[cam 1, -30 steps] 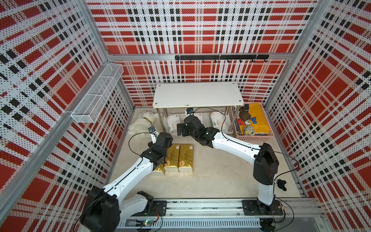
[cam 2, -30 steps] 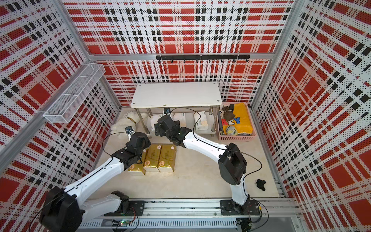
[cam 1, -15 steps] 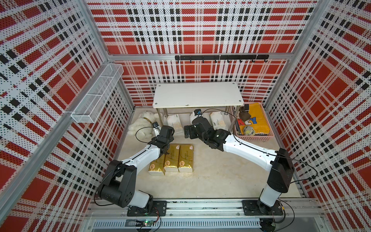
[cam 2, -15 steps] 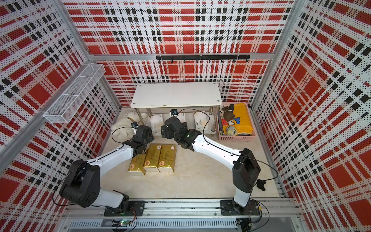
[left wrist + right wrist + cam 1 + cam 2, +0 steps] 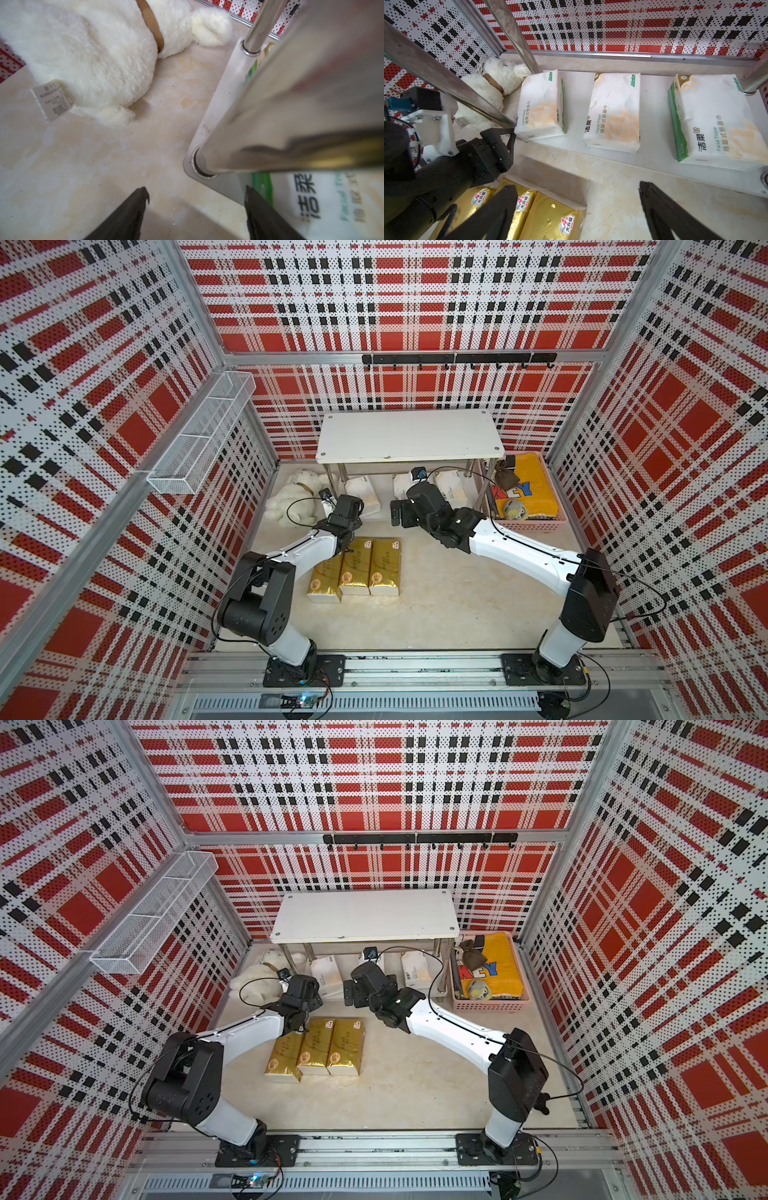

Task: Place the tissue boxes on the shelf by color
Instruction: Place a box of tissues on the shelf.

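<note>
White tissue boxes [image 5: 612, 112], 3 of them, lie flat in a row on the low board [image 5: 654, 116] of the shelf [image 5: 409, 435], with gaps between them. The 3 gold tissue boxes [image 5: 355, 568] lie side by side on the floor in front of the shelf, touching each other. The left gripper [image 5: 196, 193] is close to a shiny front leg [image 5: 291, 104] of the shelf, near the white plush toy [image 5: 83, 52]. It is spread apart and holds nothing. The right gripper [image 5: 578, 187] hangs over the floor between the gold tissue boxes and the shelf. It is spread wide and holds nothing. A pink crate [image 5: 528, 524] sits just beside the shelf.
</note>
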